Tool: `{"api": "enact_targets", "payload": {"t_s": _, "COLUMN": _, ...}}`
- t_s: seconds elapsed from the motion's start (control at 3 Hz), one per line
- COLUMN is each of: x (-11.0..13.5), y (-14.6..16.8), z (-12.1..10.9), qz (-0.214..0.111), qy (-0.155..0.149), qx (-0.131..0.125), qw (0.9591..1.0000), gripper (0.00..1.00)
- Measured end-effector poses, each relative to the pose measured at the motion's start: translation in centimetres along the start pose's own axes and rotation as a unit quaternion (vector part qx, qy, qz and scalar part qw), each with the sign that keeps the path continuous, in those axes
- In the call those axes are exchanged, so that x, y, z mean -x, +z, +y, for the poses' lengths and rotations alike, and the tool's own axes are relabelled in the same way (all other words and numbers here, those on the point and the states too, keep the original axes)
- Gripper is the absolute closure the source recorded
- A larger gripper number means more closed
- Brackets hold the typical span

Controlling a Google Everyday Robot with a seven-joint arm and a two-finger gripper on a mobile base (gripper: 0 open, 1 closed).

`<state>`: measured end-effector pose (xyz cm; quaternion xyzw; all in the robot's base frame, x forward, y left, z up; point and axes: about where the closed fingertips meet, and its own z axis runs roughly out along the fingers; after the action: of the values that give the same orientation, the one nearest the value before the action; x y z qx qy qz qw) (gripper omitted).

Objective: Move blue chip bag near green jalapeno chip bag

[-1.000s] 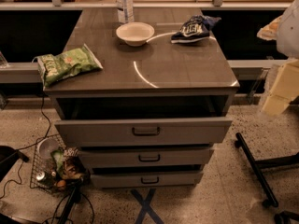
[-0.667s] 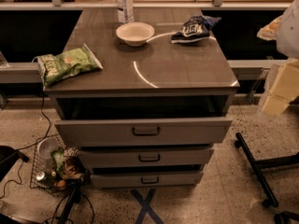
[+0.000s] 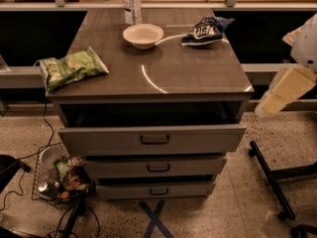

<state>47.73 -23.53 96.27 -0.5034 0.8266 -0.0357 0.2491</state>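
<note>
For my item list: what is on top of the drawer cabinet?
On it: green jalapeno chip bag at left, white bowl, bottle behind it, blue chip bag back right. Anything under the bags is hidden. The gripper is off to the right.

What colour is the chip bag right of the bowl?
The blue chip bag: dark navy, white lettering; camera view. The gripper hangs right of the cabinet.

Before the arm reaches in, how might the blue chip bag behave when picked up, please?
The blue chip bag looks crumpled and wrinkly, so it will probably flex and crinkle rather than stay stiff. It lies flat and small, so it is likely light and unlikely to roll. The gripper hangs beside the cabinet, apart from the bag.
</note>
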Motion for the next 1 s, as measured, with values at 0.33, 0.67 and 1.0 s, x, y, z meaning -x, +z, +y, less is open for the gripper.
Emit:
{"api": "enact_targets", "payload": {"t_s": 0.33, "x": 0.6, "y": 3.6, "z": -3.4, "qz": -0.070, "qy": 0.058, "qx": -0.020, "qw": 0.9956, "gripper": 0.00}}
{"api": "enact_targets", "payload": {"t_s": 0.67, "x": 3.6, "y": 6.4, "z": -8.8, "qz": -0.150, "qy": 0.097, "qx": -0.057, "qw": 0.9822, "gripper": 0.00}}
{"api": "enact_targets", "payload": {"t_s": 1.0, "x": 7.1, "y": 8.1, "z": -15.0, "qz": -0.229, "qy": 0.128, "qx": -0.109, "qw": 0.9589, "gripper": 0.00}}
